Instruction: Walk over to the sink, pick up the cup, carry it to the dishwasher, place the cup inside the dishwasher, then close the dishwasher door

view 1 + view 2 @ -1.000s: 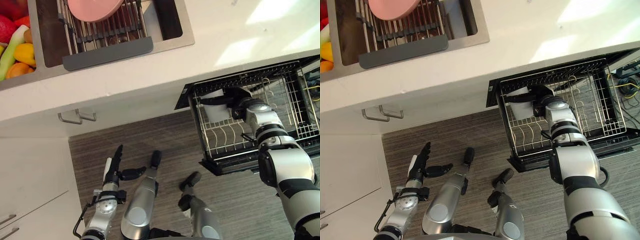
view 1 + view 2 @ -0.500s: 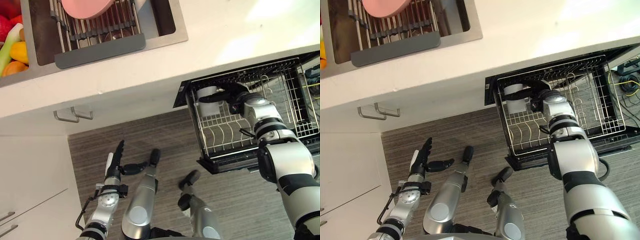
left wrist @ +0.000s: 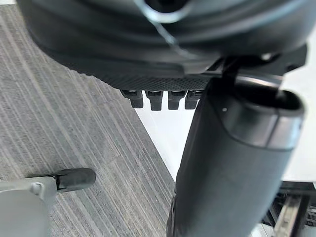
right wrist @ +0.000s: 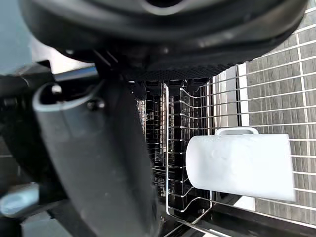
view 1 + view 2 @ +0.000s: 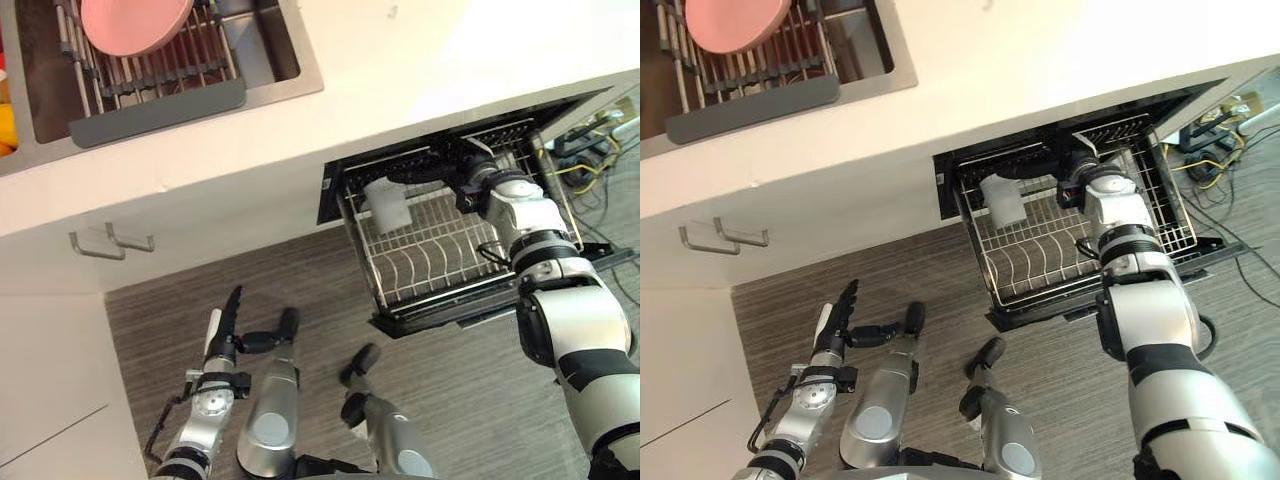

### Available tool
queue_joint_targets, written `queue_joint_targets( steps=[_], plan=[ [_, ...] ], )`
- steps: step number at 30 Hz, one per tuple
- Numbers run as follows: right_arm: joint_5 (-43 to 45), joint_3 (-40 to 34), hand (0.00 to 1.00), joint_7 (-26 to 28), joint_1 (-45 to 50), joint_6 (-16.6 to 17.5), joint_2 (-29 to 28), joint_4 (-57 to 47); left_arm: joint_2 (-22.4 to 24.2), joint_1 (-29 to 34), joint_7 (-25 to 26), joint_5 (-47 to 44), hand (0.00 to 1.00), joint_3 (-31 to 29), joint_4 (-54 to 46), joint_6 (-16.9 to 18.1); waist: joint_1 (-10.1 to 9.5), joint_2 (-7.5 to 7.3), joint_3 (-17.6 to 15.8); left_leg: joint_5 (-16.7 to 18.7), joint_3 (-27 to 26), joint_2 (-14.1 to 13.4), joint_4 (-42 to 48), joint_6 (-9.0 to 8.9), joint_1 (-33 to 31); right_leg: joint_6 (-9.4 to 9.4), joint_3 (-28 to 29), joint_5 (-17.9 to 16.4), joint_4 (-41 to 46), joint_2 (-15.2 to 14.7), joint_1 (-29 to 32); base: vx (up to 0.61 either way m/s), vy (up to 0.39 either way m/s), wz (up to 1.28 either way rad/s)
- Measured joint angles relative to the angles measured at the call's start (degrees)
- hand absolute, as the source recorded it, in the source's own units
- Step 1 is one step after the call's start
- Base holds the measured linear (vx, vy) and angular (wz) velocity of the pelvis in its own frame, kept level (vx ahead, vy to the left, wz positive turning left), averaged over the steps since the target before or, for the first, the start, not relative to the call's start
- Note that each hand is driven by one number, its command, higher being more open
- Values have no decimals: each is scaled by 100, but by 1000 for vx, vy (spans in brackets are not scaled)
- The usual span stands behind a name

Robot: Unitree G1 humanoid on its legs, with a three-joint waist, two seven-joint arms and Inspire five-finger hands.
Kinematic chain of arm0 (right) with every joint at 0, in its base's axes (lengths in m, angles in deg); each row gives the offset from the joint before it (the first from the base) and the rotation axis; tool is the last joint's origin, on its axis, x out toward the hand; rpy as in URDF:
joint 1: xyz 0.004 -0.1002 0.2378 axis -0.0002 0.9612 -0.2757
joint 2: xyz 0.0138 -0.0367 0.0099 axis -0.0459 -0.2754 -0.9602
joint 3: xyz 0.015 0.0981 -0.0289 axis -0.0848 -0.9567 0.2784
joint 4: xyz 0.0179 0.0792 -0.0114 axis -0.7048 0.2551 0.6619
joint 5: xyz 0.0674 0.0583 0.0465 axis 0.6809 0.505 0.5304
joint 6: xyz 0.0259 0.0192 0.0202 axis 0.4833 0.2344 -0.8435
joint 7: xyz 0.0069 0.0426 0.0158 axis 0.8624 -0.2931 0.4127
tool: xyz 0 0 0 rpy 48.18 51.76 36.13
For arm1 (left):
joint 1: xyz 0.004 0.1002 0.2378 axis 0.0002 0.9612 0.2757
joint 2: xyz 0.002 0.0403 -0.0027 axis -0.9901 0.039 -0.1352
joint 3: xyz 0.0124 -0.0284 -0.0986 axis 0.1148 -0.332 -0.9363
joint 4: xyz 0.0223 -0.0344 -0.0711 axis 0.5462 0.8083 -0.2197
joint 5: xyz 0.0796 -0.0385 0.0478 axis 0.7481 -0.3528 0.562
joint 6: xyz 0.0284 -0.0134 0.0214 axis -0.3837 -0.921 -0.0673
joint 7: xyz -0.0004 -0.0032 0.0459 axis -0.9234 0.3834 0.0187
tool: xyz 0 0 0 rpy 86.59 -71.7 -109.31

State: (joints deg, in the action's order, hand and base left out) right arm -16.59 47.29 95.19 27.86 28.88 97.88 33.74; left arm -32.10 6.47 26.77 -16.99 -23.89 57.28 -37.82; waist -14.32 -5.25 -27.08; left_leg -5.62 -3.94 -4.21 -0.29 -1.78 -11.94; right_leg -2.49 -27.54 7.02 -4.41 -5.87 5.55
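In the two head views, the dishwasher rack [image 5: 440,262] stands pulled out from under the counter [image 5: 450,60] in the right half of the frame. The white cup [image 5: 386,204] lies on its wires in the rack's upper left corner. The right hand [image 5: 462,178] hovers just right of the cup, its fingers stretched out toward it and pinching nothing. The left hand [image 5: 228,335] hangs at lower left over the floor [image 5: 180,290], fingers straight and together, thumb out, empty. At upper left the sink [image 5: 285,85] holds a pink plate [image 5: 135,20] on a drying rack.

In the left wrist view, the fingers sit in a straight row with nothing between them and the thumb, and striped floor shows beyond.

In the right wrist view, the cup [image 4: 242,165] rests on its side on the wire grid, handle showing. It lies apart from the relaxed fingers and thumb.

To my eye, the fetching, carrying and placing look done. What seems left is drawing the right hand clear, sliding the rack in and closing the dishwasher door.
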Motion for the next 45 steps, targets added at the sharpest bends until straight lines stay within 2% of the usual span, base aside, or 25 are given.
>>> queue_joint_targets(
  steps=[1,3,4,5,7,8,9,11,13,16,18,21,24,27,34,37,38,39,40,41,42,43,44,45],
  plan=[
    [27,0,100,6,49,0,0,-68,0,12,4,10,100,-8,0,0,9,-10,6,0,-7,0,-10,0,12,-1,8,0,-2,0,-8,86,22,-14],
    [443,-81,100,-15,993,-9,-52,-1261,-7,212,67,114,100,-177,50,-23,176,-175,122,0,-127,-2,-141,0,203,-5,145,-1,-10,1,-82,88,32,-21],
    [523,-162,100,-69,1203,-12,-113,-1501,4,238,80,141,100,-223,82,-46,213,-212,146,3,-155,-2,-158,1,247,-6,178,-1,-11,0,-102,85,36,-19],
    [681,-432,100,-244,1642,-16,-335,-2007,8,289,147,145,100,-270,160,-87,343,-269,198,19,-172,-2,-184,4,343,-8,216,0,-30,1,-176,63,31,-12],
    [738,-742,100,-493,2220,-21,-743,-2654,32,337,229,148,100,-336,352,-126,464,-378,312,82,-303,-10,-195,-10,494,-27,340,-14,-36,4,-255,75,44,-33],
    [794,-875,100,-706,2844,-23,-1084,-3273,63,403,313,152,100,-412,513,-159,554,-457,533,150,-442,-21,-184,-15,561,-46,476,-29,-38,5,-258,64,39,-48],
    [792,-899,100,-787,3130,-23,-1227,-3574,88,453,372,153,100,-448,559,-159,616,-474,644,176,-480,-24,-180,-15,583,-54,518,-35,-38,6,-259,74,35,-44],
    [696,-910,100,-1022,4400,-22,-1725,-4735,245,696,574,232,100,-503,703,-158,879,-467,1121,297,-636,-25,-144,-27,692,-89,629,-85,-39,-4,-295,99,34,-35],
    [592,-910,100,-1009,5120,-13,-1919,-5352,300,860,643,268,100,-497,705,-144,1048,-415,1315,378,-740,-22,-115,-30,855,-103,743,-134,-40,-15,-404,68,21,-34],
    [418,-994,100,-927,5745,12,-2005,-6059,409,947,636,263,100,-497,940,-94,1262,-285,1535,460,-924,-44,-67,-50,1046,-91,925,-181,-41,-5,-508,6,9,-33],
    [415,-1088,100,-828,5838,84,-2005,-6391,491,979,642,246,100,-531,1071,-72,1365,-174,1593,475,-1013,-70,-75,-70,1184,-84,1017,-184,-43,22,-590,-15,-9,-26],
    [497,-1215,100,-560,5870,351,-2000,-6684,567,1013,642,232,100,-544,1198,-33,1401,-51,1725,486,-1081,-101,-113,-88,1314,-62,1088,-198,-56,63,-656,-7,-14,-14],
    [659,-1253,100,-223,5889,606,-1970,-7009,645,1075,640,127,100,-554,1212,34,1398,-1,1788,480,-1076,-111,-154,-99,1403,-53,1079,-206,-67,78,-727,15,-6,0],
    [788,-1164,100,11,5836,814,-1963,-7119,660,1068,642,75,100,-570,1353,97,1390,8,1883,480,-1045,-103,-160,-97,1474,-63,1036,-215,-68,71,-821,36,6,6],
    [956,-696,100,31,5563,1007,-1839,-7118,722,1050,624,-95,100,-768,1519,238,1324,8,1913,476,-687,-21,-162,-79,1541,-125,716,-311,-72,-8,-1075,1,13,26],
    [1084,-502,100,12,5527,1077,-1826,-7117,732,997,625,-89,100,-770,1586,238,1182,50,1992,558,-549,31,-133,-71,1530,-180,617,-546,282,-103,-1012,21,27,29],
    [1118,-421,100,-23,5527,1138,-1828,-7114,726,998,627,-84,100,-767,1596,239,1198,58,1997,599,-412,77,-98,-32,1522,-207,534,-837,861,-251,-848,50,65,63],
    [1155,-337,100,-81,5526,1244,-1821,-7107,729,991,629,-85,100,-742,1618,235,1212,83,1996,625,-209,137,-100,5,1506,-135,731,-1136,1753,-418,-555,40,72,73],
    [1157,-303,100,-132,5534,1302,-1822,-7101,719,992,629,-81,100,-713,1628,233,1242,114,1992,629,-65,145,-81,22,1494,-58,1021,-1183,2108,-433,-413,52,78,90],
    [1159,-270,100,-216,5565,1396,-1828,-7100,696,1001,628,-67,100,-688,1632,230,1315,131,1984,628,199,146,-9,52,1473,53,1557,-1248,2669,-404,-199,62,16,143],
    [1157,-244,100,-322,5683,1536,-1836,-7119,626,1002,623,4,100,-644,1672,209,1508,154,1982,595,703,148,105,78,1352,39,2361,-1550,2915,-150,-101,61,1,172],
    [1151,-244,100,-397,5767,1608,-1834,-7163,589,993,624,27,100,-646,1698,203,1566,129,1998,544,950,160,162,25,1280,9,2714,-1654,2859,15,-118,53,-92,192],
    [1148,-244,100,-523,5895,1687,-1833,-7263,535,989,623,44,100,-642,1728,202,1597,50,2050,524,1222,249,247,-6,1155,-48,3132,-1688,2636,193,-127,81,-189,189],
    [1148,-297,100,-664,6063,1752,-1833,-7446,449,986,610,33,100,-631,1734,173,1542,-144,2175,536,1613,534,409,-32,916,-81,3271,-1782,2313,93,-143,111,-230,165]
  ],
)
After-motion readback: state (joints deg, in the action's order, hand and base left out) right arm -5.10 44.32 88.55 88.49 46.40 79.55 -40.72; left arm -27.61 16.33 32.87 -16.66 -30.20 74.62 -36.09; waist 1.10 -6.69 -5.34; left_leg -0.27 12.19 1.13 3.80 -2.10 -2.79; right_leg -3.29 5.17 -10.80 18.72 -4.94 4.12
